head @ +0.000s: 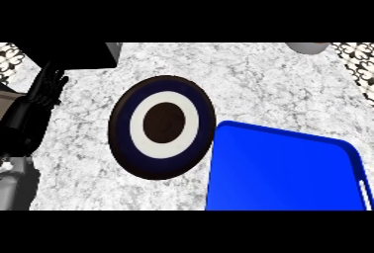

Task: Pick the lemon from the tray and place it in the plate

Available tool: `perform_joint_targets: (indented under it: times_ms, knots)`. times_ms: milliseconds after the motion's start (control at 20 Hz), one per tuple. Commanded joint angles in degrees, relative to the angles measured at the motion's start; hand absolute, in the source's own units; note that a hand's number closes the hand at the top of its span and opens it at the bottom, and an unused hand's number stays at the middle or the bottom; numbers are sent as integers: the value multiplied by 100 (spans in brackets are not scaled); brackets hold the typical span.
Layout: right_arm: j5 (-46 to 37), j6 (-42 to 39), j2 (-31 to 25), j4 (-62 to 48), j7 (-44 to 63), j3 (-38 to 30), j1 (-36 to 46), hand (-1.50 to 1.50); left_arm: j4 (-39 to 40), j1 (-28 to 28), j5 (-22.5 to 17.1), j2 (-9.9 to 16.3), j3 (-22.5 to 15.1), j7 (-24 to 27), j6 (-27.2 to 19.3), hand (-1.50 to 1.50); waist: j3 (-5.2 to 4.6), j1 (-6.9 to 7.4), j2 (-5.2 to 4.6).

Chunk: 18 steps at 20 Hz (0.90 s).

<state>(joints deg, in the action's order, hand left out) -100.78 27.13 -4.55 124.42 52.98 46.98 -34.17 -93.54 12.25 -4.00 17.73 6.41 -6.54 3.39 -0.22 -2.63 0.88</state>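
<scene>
While the left hand [48,84] rests open and empty at the head view's left edge, no lemon shows on tray [292,173] or plate [162,127], the right hand is unseen, so progress cannot be judged.

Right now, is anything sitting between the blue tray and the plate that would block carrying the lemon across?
Nothing visible does. The blue tray lies beside the plate, their edges nearly meeting. No lemon shows, and only the left hand is visible, resting at the left edge.
</scene>
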Motion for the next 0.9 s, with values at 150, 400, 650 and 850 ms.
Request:
perform_joint_targets:
  times_ms: [150,400,650,850]
  knots:
    - [-1316,-207,432,70,670,1479,521,150,-5,332,221,-332,-313,-121,-236,0,13,179,-73]
    - [-972,-651,417,-17,869,1294,1405,150,39,410,89,-188,-205,-124,-56,0,7,355,-132]
    - [-441,-536,400,-124,870,1171,1808,150,32,570,84,-157,-314,-242,63,0,14,490,-163]
    - [76,-602,394,-200,954,745,2206,150,143,539,147,-234,-348,34,49,0,5,613,-228]
